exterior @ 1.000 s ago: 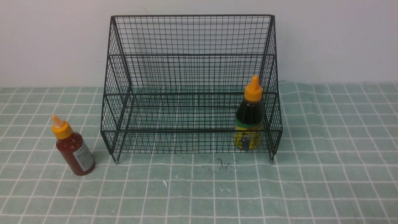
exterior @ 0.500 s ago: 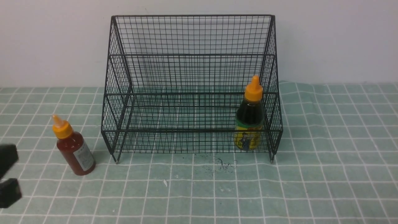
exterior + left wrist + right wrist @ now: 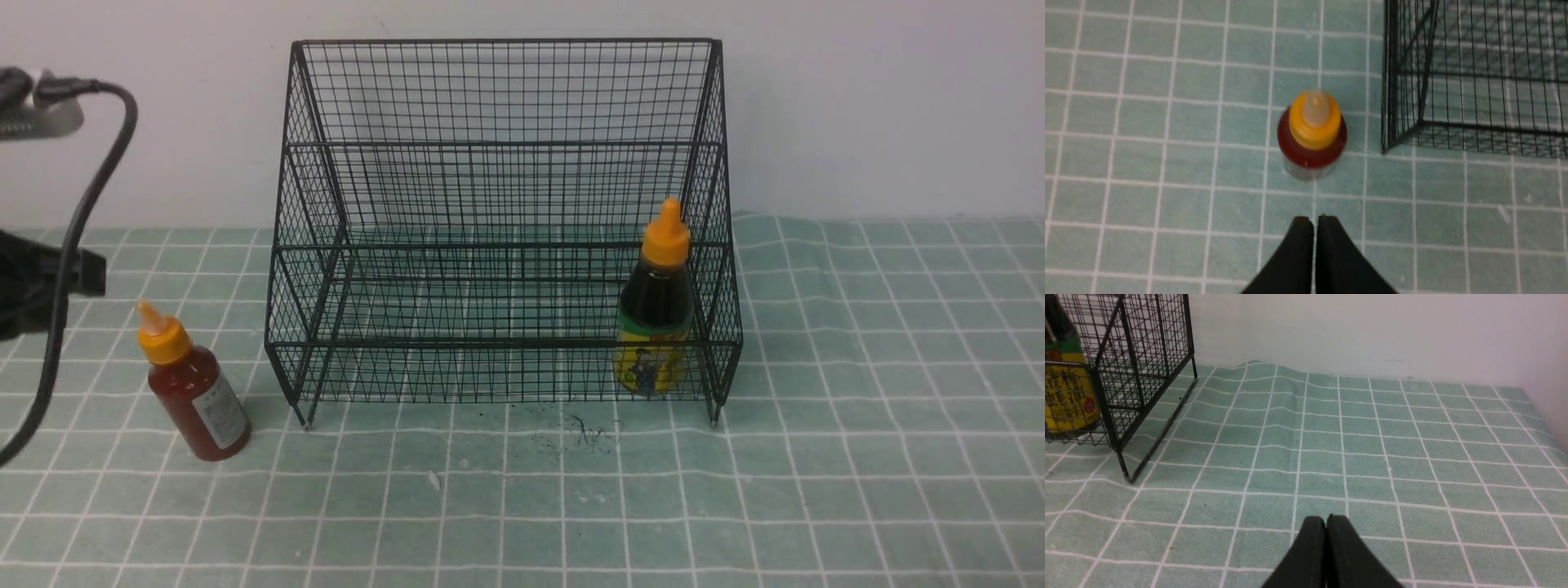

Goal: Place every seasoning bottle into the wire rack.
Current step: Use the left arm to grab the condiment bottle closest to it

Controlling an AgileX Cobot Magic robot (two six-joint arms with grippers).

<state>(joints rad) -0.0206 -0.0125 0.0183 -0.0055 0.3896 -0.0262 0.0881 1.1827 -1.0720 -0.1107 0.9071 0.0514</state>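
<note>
On the far left, in swings the left arm [image 3: 41, 282], cable [image 3: 72, 237] and all! Out of the front view a second ago, then just a dark edge low down, and now well up the side, level with the red bottle's cap and above. Over to the left wrist view for the left claw [image 3: 1316, 219]: shut, nothing between the tips, apart from the red bottle [image 3: 200, 400] but pointed down near it. Next along, that very bottle, standing on the surface [image 3: 882, 457] just beside the rack [image 3: 506, 344], outside the mesh and unmoved through all this. Looking very much like the start of the second pick, then, with opening wide needed before any descent around that bottle. Careful there: easy to clip the nozzle and topple the lot with closed tips! On across the rack, with plenty of room at the near end for a partner. At the right end, the dark bottle [image 3: 655, 302], inside the lower front tier behind the wire, just where seen a second ago. Half the job done, by the look of it. Finally, the right claw [image 3: 1324, 518]: closed too, holding nothing, well apart from both bottles.
</note>
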